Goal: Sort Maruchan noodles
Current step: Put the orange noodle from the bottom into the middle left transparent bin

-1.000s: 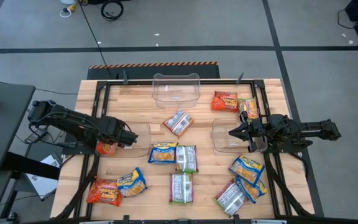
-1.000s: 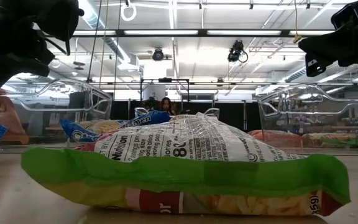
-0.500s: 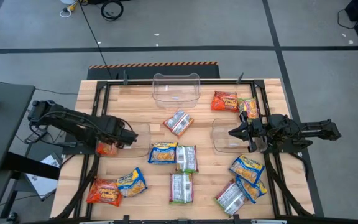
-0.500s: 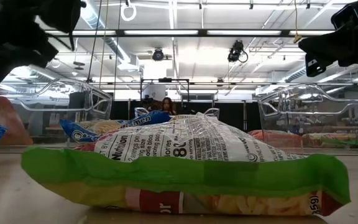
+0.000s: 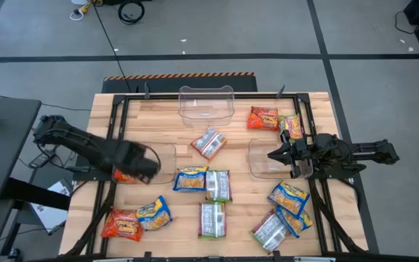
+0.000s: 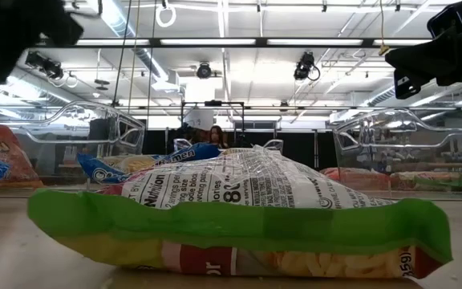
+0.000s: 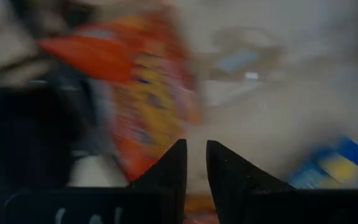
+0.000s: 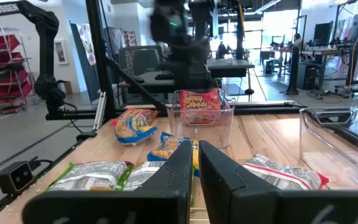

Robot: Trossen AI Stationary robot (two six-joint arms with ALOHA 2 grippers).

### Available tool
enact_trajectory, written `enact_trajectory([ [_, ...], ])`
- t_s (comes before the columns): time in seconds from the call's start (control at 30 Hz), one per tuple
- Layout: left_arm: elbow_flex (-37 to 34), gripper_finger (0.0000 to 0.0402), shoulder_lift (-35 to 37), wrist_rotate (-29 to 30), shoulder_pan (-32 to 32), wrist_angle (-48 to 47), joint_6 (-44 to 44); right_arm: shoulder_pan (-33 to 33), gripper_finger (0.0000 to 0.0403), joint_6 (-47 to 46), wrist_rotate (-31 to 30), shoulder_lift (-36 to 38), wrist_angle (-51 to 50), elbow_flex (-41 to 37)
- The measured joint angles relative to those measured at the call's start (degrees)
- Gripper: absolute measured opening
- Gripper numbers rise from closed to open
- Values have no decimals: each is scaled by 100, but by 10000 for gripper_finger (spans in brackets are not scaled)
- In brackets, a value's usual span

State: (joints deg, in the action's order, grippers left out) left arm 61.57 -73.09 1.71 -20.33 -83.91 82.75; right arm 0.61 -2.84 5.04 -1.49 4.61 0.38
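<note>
Left hand [image 5: 148, 166] over the left clear bin [image 5: 164, 161], fingers nearly together, orange packet [image 5: 124, 175] beneath. Right hand [image 5: 273, 155] hovering at the right bin [image 5: 262, 159], fingers together, empty.

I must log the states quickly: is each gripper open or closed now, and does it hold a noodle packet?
Left gripper: closed, no packet between its fingers.
Right gripper: closed, holding nothing.
</note>
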Motion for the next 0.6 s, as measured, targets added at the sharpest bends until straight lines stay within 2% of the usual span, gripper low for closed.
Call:
enact_trajectory([
  [0.13, 165, 66, -3, -172, -1181, 1406, 293, -1, 34, -1, 0, -1, -1, 1],
  [0.23, 170, 66, -72, 82, -2146, 2684, 214, 1, 34, -1, 0, -1, -1, 0],
  [0.33, 172, 66, -306, 278, -2895, 3322, 224, 1, 34, -1, 0, 1, -1, 0],
  [0.47, 261, 63, -833, -16, -3409, 3573, 681, 1, 34, -1, 0, 0, 1, 1],
  [0.6, 712, 47, -1501, -393, -3620, 3772, 686, 0, 34, 0, 0, 0, -1, 0],
])
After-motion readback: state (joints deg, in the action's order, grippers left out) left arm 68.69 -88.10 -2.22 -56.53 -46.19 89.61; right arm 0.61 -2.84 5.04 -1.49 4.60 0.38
